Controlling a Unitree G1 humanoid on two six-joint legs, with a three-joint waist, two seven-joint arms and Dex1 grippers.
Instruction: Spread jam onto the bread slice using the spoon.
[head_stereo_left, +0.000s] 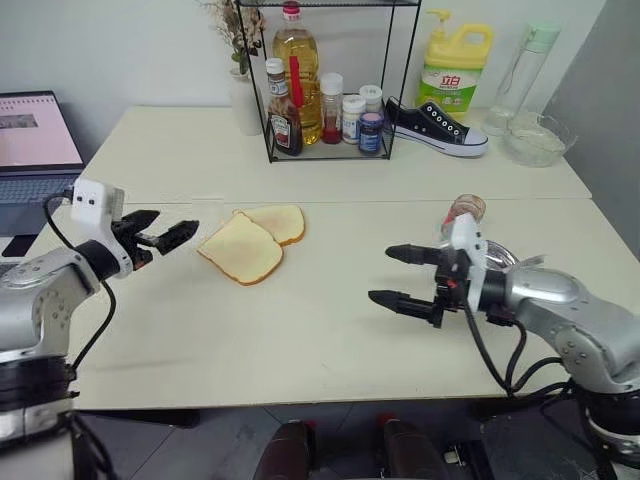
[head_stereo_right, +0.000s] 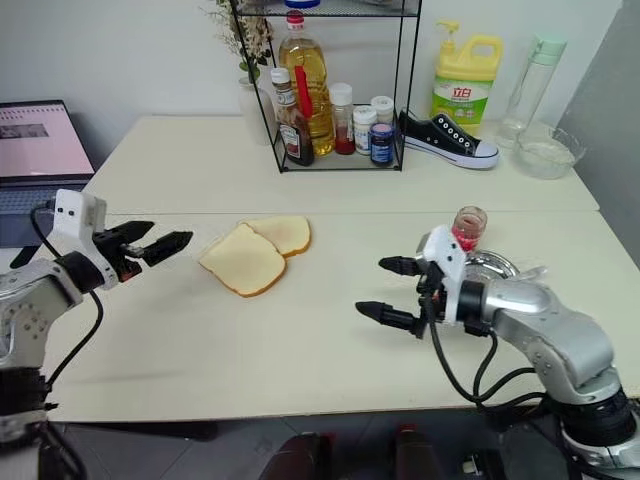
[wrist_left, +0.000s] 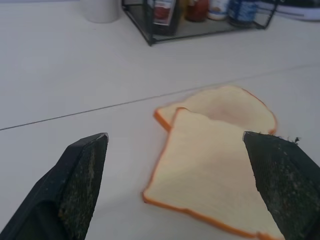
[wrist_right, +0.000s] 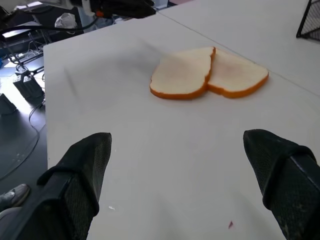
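- Two bread slices lying flat on the pale tabletop (head_stereo_left: 330, 330), about mid-table and nearer the left side, one overlapping the other.
- Front bread slice (head_stereo_left: 241, 248), pale cream with a thin golden crust, resting partly on top of the other slice (head_stereo_left: 278, 222), which shows a faintly browner centre.
- Left gripper (head_stereo_left: 160, 233) hovering well above the tabletop beside the front slice, pointing toward it, jaws spread wide, nothing held.
- From the left wrist view, fingers (wrist_left: 80, 185) set apart, with the front slice lying between and just past them.
- Right gripper (head_stereo_left: 400, 277) held above the tabletop at the right, well apart from the bread, pointing across toward it, jaws wide and empty.
- Small glass jar (head_stereo_left: 466, 210) with red-brown contents standing behind the right gripper, next to a metal dish (head_stereo_left: 499, 259).
- Wire rack (head_stereo_left: 330, 140) at the back of the tabletop holding an oil bottle (head_stereo_left: 296, 60), a sauce bottle (head_stereo_left: 283, 120) and small jars.
- Beside the rack, a black sneaker (head_stereo_left: 436, 128), a yellow detergent bottle (head_stereo_left: 455, 72) and a glass bowl (head_stereo_left: 538, 139).
- Open laptop (head_stereo_left: 35, 150) off the far left edge.
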